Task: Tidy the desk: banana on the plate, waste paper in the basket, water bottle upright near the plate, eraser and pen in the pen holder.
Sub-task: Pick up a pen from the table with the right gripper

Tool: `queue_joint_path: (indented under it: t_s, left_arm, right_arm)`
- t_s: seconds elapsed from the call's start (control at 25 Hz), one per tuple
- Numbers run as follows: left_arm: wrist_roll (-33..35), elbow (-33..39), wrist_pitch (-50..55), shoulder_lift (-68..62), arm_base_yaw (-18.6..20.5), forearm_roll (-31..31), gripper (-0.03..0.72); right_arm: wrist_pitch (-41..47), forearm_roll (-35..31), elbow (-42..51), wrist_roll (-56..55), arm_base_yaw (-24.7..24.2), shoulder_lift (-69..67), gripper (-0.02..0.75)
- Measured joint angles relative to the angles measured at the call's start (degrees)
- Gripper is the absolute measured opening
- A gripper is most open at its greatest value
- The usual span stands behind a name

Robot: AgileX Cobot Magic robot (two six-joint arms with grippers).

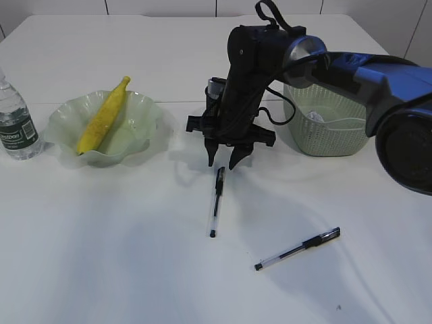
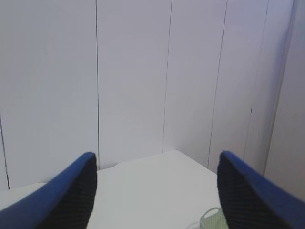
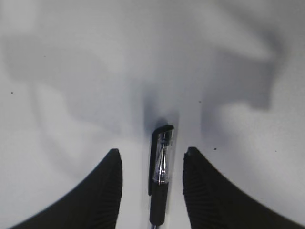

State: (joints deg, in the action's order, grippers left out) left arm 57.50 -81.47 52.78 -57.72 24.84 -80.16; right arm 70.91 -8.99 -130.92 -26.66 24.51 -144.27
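A yellow banana (image 1: pixel 103 116) lies on the pale green plate (image 1: pixel 145 128). A water bottle (image 1: pixel 15 121) stands upright to the left of the plate. A clear pen (image 1: pixel 216 202) lies in the middle of the table. My right gripper (image 1: pixel 223 163) points down, open, with its fingers on either side of the pen's capped end. In the right wrist view the pen (image 3: pixel 161 181) lies between the open fingers (image 3: pixel 152 151), untouched. A second pen (image 1: pixel 298 248) lies at the front right. No pen holder shows. My left gripper (image 2: pixel 157 155) is open and empty, facing the wall. No eraser shows.
A green basket (image 1: pixel 324 138) with white paper (image 1: pixel 316 116) inside stands at the right, behind my right arm; its rim also shows in the left wrist view (image 2: pixel 212 220). The right arm spans from the right edge to the table's middle.
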Motion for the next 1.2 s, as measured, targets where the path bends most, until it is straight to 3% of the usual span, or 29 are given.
queue_joint_path:
  t_s: [1.2]
  left_arm:
    - [0.00, 0.00, 0.00, 0.00, 0.00, 0.10, 0.552]
  right_arm:
    - [0.00, 1.47, 0.00, 0.45, 1.33, -0.02, 0.316]
